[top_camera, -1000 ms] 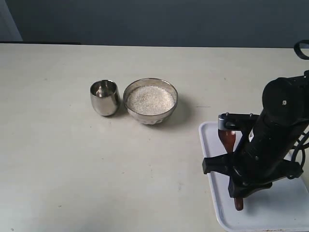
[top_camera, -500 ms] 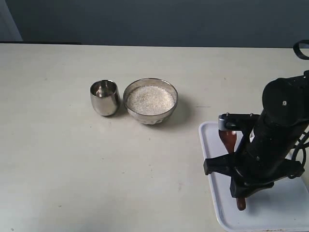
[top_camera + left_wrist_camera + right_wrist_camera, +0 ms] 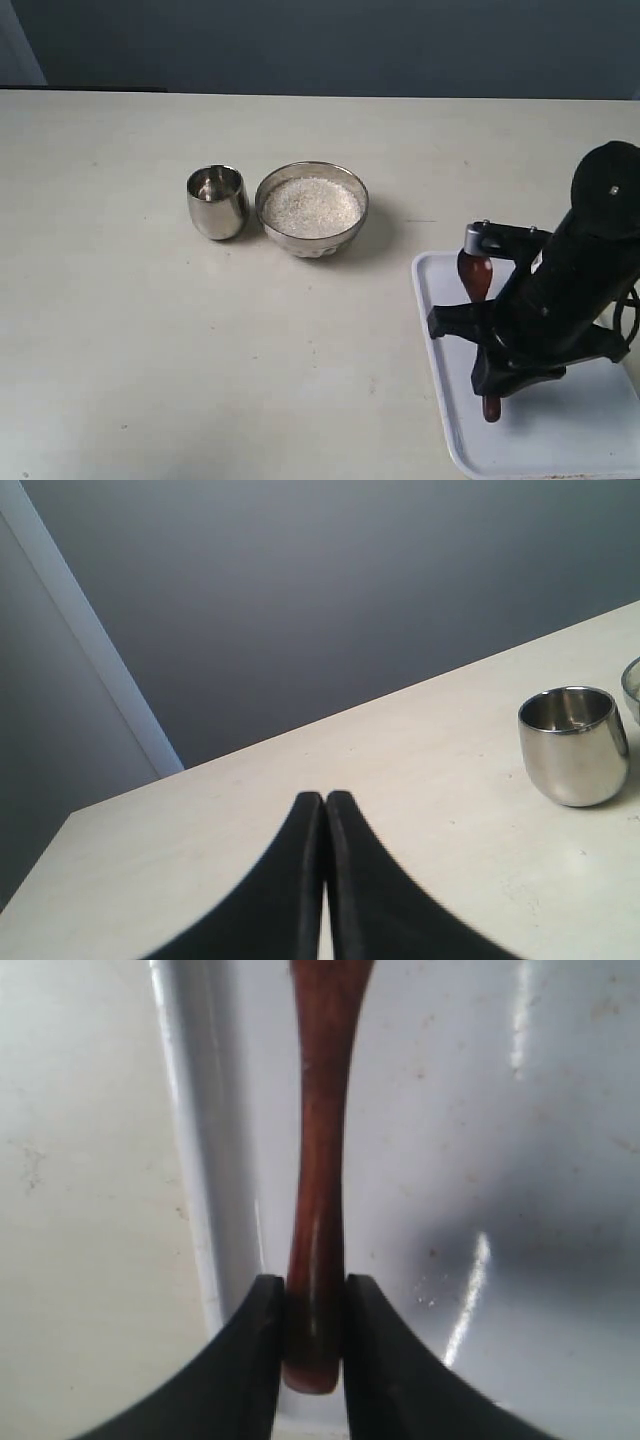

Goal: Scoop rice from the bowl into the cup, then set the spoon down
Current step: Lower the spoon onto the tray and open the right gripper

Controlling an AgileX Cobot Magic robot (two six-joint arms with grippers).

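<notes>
Across most of the scene, a pale cream matte tabletop [image 3: 150, 350], lightly speckled, ending at a dark blue-grey wall [image 3: 330, 45] with a paler vertical strip [image 3: 90, 650] at one side. Left of centre, a small shiny stainless-steel cup [image 3: 216, 202] just beside a wider round steel bowl [image 3: 330, 240] filled with white uncooked rice [image 3: 311, 205]. At the right edge, a white rectangular tray [image 3: 560, 440]. Over its left part, clamped by the handle end in the right gripper [image 3: 497, 385], a long dark reddish-brown wooden spoon [image 3: 475, 272], tilted, head uppermost. Apart from the cup, the left gripper [image 3: 325, 800], fingers pressed together on nothing.
</notes>
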